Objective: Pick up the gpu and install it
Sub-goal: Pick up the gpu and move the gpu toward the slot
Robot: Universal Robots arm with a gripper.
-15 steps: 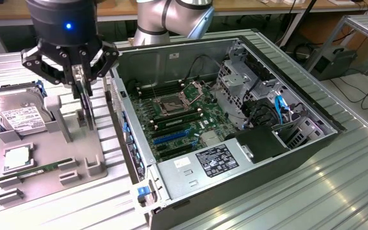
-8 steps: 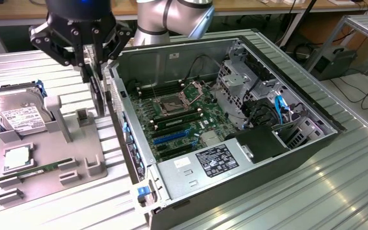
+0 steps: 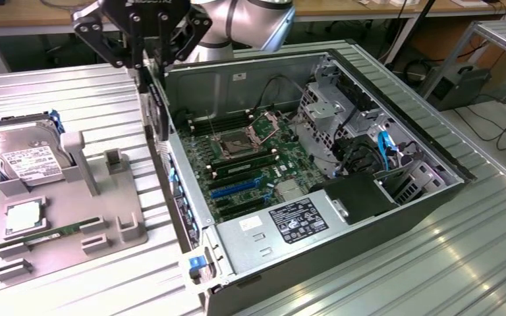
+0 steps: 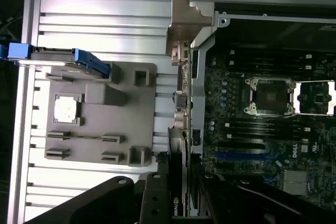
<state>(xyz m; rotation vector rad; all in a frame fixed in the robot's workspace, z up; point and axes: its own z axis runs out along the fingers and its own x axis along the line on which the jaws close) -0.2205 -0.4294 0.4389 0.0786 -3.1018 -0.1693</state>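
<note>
Exterior view: gripper [image 3: 153, 66] sits at 11 o'clock of the open case [image 3: 323, 276], fingers clamped on the gpu [image 3: 156, 112]. The card hangs upright at the case wall, 9 o'clock of the motherboard [image 3: 253, 164]. Contact with the wall: cannot tell. Grey holder [image 3: 68, 217] with hard drive [image 3: 24, 158] lies farther out at 9 o'clock.

Wrist view: gripper [image 4: 178, 176] pinches the gpu [image 4: 177, 150] edge-on, between holder [image 4: 100, 114] and motherboard [image 4: 262, 129].
</note>
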